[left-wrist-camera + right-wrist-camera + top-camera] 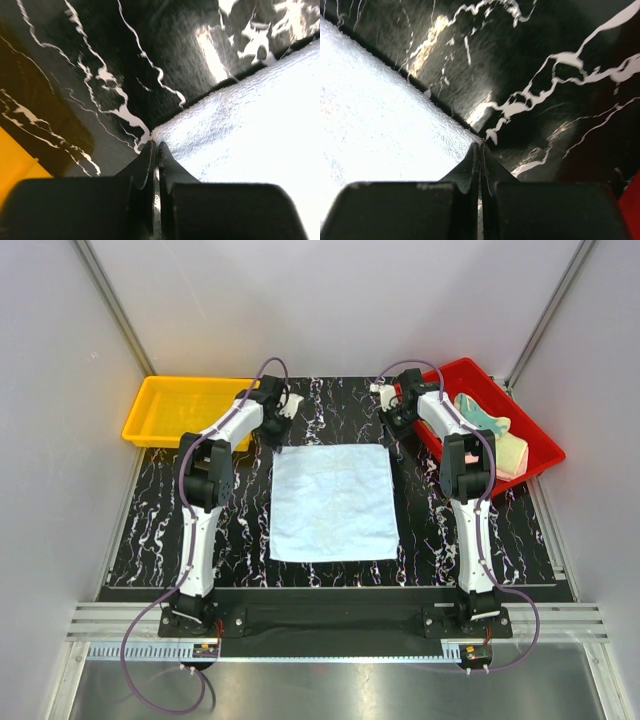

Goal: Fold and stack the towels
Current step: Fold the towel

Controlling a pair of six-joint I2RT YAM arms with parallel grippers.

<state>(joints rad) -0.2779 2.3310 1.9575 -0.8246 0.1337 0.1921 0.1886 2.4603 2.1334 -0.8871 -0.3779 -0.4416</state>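
Black marbled table [160, 530] fills the work area. Light blue towel [333, 502] lies spread flat at its centre, one layer, roughly square.

Red bin [530, 455] sits at 2 o'clock from that towel, angled, on the table's far R corner. Part of it is hidden behind my R arm. Yellow bin [150, 425] sits at 10 o'clock, on the far L corner.

Inside the red bin are 3 loose cloths, bunched and touching. The teal-green towel [482, 416] is toward 12 o'clock and the pale yellow towel [512, 452] toward 5 o'clock of it.

My L gripper [155, 147] is down at the light blue towel's 11 o'clock corner, jaws pressed together w/ the tips right at the corner's edge. My R gripper [480, 147] is at the 1 o'clock corner, jaws also pressed together, tips on the corner point. Can't tell on either side whether cloth is nipped between the tips.
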